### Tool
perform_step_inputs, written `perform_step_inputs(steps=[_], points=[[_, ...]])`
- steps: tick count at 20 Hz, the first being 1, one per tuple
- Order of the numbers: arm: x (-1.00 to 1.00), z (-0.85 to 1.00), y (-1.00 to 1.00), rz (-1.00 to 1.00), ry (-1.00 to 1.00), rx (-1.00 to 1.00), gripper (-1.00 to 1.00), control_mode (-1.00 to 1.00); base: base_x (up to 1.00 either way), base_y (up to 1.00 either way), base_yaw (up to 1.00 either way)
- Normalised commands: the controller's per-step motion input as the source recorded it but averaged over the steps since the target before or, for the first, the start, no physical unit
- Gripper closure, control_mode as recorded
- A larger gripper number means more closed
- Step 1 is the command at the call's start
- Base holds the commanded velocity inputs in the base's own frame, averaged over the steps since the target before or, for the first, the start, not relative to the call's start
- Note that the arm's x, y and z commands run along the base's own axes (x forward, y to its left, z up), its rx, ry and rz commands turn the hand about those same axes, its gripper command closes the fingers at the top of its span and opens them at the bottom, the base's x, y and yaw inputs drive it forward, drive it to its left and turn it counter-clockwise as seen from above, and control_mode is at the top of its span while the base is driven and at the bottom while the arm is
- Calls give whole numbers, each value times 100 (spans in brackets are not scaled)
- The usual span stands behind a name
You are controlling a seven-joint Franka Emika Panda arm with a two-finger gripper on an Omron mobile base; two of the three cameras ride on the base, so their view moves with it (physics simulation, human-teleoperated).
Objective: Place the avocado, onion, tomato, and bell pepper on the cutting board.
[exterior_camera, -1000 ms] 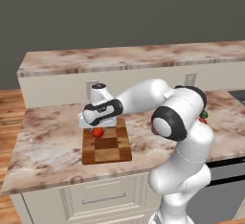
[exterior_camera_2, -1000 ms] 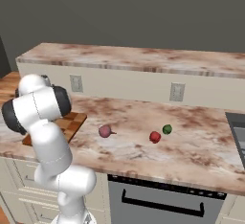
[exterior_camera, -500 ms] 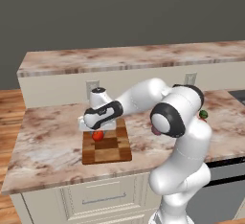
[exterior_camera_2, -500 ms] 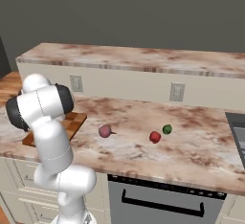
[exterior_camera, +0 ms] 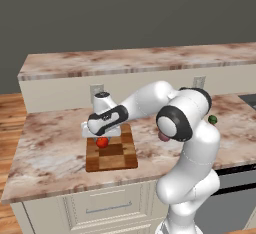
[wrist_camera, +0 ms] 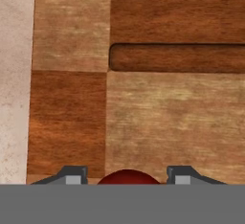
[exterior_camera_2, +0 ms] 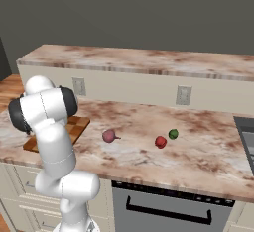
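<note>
The cutting board (exterior_camera: 117, 155) (wrist_camera: 143, 108) (exterior_camera_2: 77, 126) lies on the counter left of the arm. My gripper (exterior_camera: 102, 139) (wrist_camera: 127, 177) hangs low over the board's far half, shut on the tomato (exterior_camera: 102, 142) (wrist_camera: 128, 177), a bright red ball seen between the fingertips. I cannot tell whether the tomato touches the wood. The purple-pink onion (exterior_camera_2: 109, 136) (exterior_camera: 162, 137), the red bell pepper (exterior_camera_2: 160, 142) and the dark green avocado (exterior_camera_2: 173, 134) (exterior_camera: 213, 119) rest on the counter to the right of the board, apart from it.
A raised back ledge (exterior_camera: 140, 60) with two wall outlets (exterior_camera_2: 183, 95) runs behind the counter. An oven front with a dark handle (exterior_camera_2: 163, 211) sits below the counter on the right. A sink edge (exterior_camera_2: 245, 137) shows at the far right.
The hand has come down toward the cutting board with the tomato in it. The onion, bell pepper and avocado have stayed where they were.
</note>
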Motion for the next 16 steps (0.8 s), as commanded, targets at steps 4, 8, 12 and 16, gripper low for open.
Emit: perform_step_inputs(steps=[4, 8, 12, 16], points=[[0, -1, 0, -4, 0, 0, -100, -100, 0, 0, 0], [0, 3, 0, -3, -5, 0, -100, -100, 0, 0, 0], [0, 13, -1, -4, -13, 0, -100, -100, 0, 0, 0], [0, 22, -4, -4, -14, 0, -100, -100, 0, 0, 0]])
